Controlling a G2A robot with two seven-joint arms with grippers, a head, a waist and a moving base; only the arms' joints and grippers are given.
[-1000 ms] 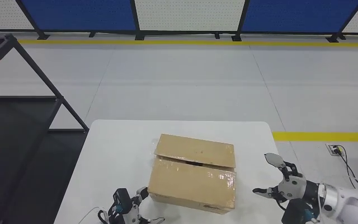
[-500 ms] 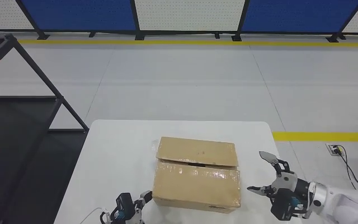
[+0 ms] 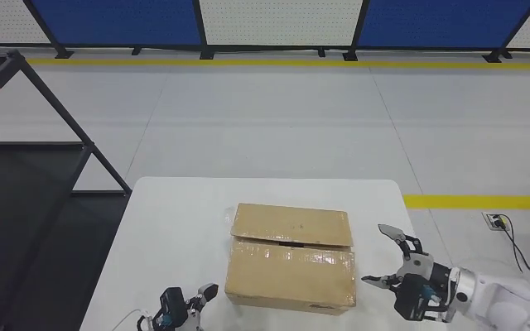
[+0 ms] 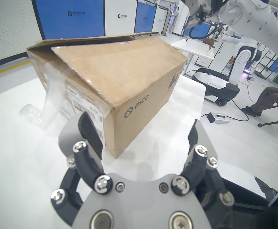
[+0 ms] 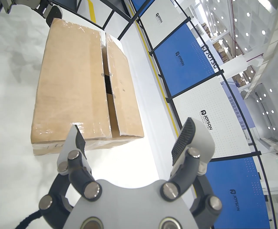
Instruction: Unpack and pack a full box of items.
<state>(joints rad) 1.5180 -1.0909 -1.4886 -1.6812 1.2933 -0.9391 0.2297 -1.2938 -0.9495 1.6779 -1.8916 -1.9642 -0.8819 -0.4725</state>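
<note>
A brown cardboard box [image 3: 291, 256] sits mid-table, its top flaps down with a dark gap along the seam [image 5: 108, 83]. Loose clear tape [image 4: 51, 91] hangs off one end. My left gripper [image 3: 199, 296] is at the table's near edge, just off the box's near left corner, open and empty [image 4: 141, 125]. My right gripper [image 3: 374, 253] is open and empty too, beside the box's right end with its fingers apart from the cardboard [image 5: 132, 130]. The left gripper's fingers [image 5: 51, 12] also show past the box's far end in the right wrist view.
The white table [image 3: 166, 240] has bare room left of and behind the box; its right edge runs close to my right gripper. A black metal rack [image 3: 50, 165] stands off the table's left. Blue and white partition panels [image 3: 281, 21] line the back.
The box has slid slightly right and squared up. My right gripper has moved in toward the box's right end. My left gripper has drawn back toward the near table edge.
</note>
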